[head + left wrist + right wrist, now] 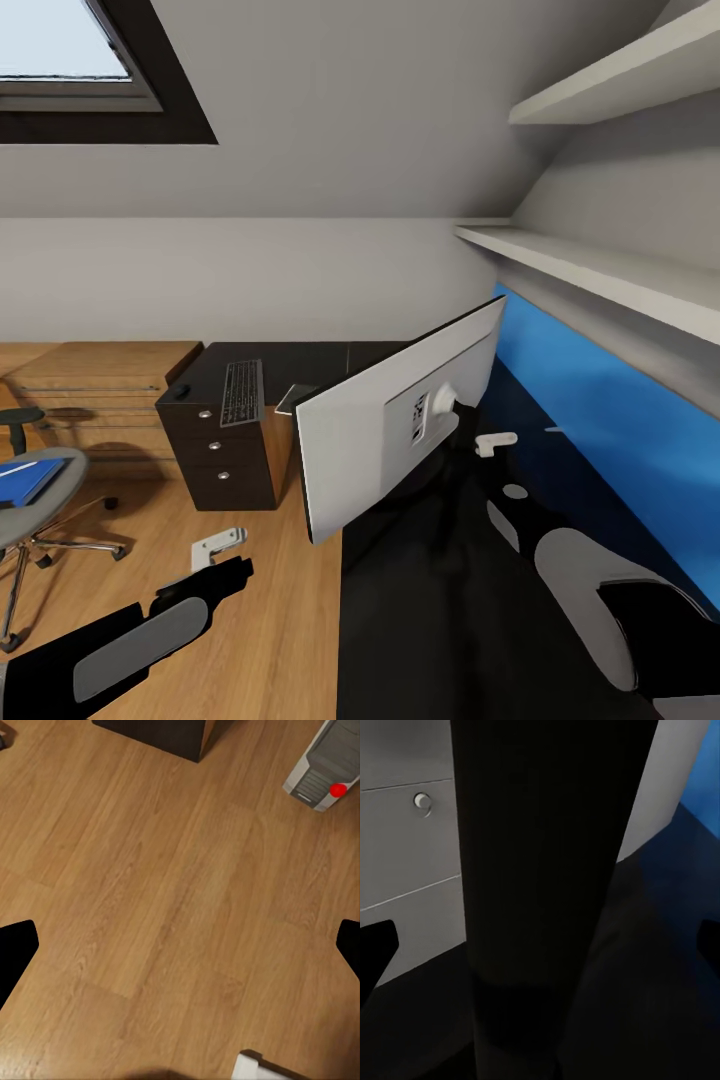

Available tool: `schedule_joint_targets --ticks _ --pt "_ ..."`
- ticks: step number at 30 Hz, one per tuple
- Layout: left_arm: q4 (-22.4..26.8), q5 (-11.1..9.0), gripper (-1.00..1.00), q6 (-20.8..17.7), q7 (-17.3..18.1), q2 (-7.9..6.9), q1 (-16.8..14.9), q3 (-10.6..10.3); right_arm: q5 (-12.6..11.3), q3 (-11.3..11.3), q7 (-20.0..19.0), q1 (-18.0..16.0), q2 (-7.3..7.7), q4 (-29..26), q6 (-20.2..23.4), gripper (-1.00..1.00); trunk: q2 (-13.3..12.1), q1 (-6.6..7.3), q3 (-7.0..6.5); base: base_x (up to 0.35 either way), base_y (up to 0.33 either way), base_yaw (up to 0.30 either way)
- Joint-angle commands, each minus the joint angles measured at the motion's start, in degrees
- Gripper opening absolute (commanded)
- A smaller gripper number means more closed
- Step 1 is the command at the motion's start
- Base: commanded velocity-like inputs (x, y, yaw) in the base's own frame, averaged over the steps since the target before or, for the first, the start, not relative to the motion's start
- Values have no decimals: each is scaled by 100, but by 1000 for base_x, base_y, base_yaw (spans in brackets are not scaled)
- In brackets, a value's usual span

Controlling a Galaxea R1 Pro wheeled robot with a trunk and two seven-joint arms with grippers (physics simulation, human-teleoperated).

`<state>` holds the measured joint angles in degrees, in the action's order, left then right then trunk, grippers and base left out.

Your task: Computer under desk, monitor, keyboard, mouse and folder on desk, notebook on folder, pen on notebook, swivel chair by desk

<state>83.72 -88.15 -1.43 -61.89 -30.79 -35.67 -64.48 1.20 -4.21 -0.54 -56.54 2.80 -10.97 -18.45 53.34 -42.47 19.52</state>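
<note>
The black bench runs along the blue wall panel, and the monitor stands tilted on it, white back to the camera. The right gripper is beside the monitor's neck, spread wide around it in the wrist view. The keyboard lies on the drawer unit, the blue folder on the swivel chair, and the left gripper hangs wide over the floor near the computer.

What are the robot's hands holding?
Left gripper: nothing, open above the floor. Right gripper has open fingers straddling the monitor neck; whether it is held cannot be told.
</note>
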Motion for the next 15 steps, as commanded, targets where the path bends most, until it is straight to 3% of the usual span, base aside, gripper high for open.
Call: schedule_joint_targets --ticks 1,15 --pt "6 -9 100 -15 -24 -2 -10 -13 9 -37 10 -6 3 7 -19 100 6 -1 7 0 0 0" --pt "4 -18 100 -15 -24 3 -10 -20 12 -36 10 -6 38 6 -113 100 6 -1 7 0 0 0"
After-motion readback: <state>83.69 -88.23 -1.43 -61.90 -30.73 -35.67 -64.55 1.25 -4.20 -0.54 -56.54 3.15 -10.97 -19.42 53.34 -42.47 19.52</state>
